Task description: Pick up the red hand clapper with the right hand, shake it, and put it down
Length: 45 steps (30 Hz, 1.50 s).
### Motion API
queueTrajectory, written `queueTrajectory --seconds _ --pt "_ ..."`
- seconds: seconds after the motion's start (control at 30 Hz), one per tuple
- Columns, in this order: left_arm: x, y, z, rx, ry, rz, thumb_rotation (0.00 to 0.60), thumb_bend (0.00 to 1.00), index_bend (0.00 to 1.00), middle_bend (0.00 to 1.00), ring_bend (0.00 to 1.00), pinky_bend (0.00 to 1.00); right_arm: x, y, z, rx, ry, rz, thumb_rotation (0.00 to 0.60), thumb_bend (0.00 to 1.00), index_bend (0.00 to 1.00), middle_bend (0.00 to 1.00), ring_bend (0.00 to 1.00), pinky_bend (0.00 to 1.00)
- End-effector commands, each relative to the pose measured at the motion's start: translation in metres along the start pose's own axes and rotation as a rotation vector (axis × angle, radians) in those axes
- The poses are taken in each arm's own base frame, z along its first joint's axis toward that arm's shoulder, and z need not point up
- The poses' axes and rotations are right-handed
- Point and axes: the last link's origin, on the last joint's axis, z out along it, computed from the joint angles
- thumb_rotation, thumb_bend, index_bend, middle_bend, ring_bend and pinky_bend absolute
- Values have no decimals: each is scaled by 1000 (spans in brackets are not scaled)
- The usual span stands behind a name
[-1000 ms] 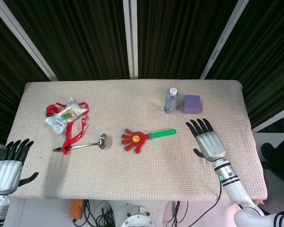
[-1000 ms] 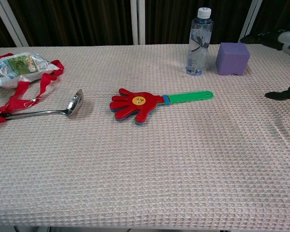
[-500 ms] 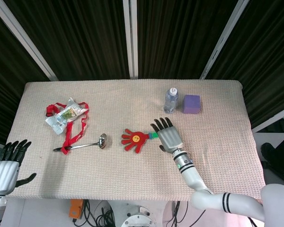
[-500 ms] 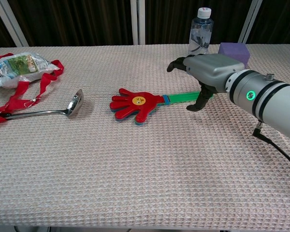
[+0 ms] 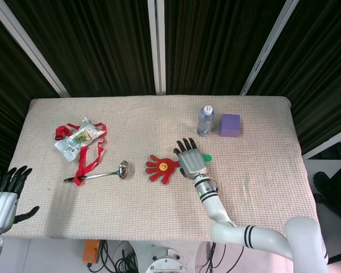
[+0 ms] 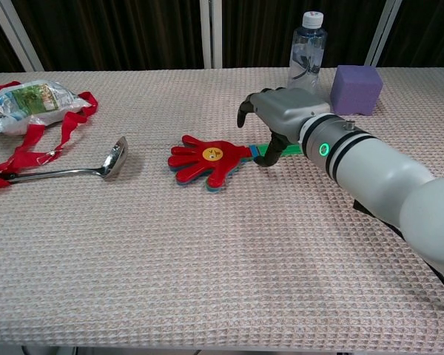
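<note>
A: What's far left?
B: The left hand [image 5: 1, 199], off the table's edge, fingers spread, holding nothing.
A: And the red hand clapper [image 6: 207, 159]?
B: Flat mid-table. The right hand [image 6: 281, 118] hovers over its green handle [image 6: 290, 149], fingers apart, nothing grasped.

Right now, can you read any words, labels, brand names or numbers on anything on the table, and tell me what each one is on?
No text can be read in either view.
Water bottle: its label shows no readable print.
Snack packet under the red ribbon: printed, but too blurred to read.
Red hand clapper: only a yellow smiley badge, no words.
Purple block: plain.
Right hand: a green ring light on its wrist, no lettering.
</note>
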Motion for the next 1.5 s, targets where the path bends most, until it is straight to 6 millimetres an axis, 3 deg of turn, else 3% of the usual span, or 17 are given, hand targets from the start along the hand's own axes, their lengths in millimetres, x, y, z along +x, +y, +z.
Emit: queueTrajectory --seconds 0.03,0.8,0.97,1.23,1.37,1.5 --pt "1 -2 -1 5 1 0 600 122 76 49 0 0 -5 -7 4 1 -12 14 600 216 296 105 0 0" --pt "9 -1 -3 0 22 2 600 126 76 49 0 0 -19 -16 12 -9 -6 18 600 270 452 135 0 0" --pt "10 -1 -3 4 20 -5 600 126 76 49 0 0 -16 -15 11 -1 27 23 600 270 557 160 0 0" --pt "9 -1 -6 9 11 -11 600 126 76 49 0 0 -6 -7 3 23 90 88 600 273 796 291 6 0" --pt "8 0 -7 10 7 -16 600 126 76 49 0 0 4 0 -4 37 98 218 600 293 884 477 141 22" --pt "8 2 -7 7 4 -23 600 126 76 49 0 0 10 10 -14 42 69 351 600 304 918 578 259 176"
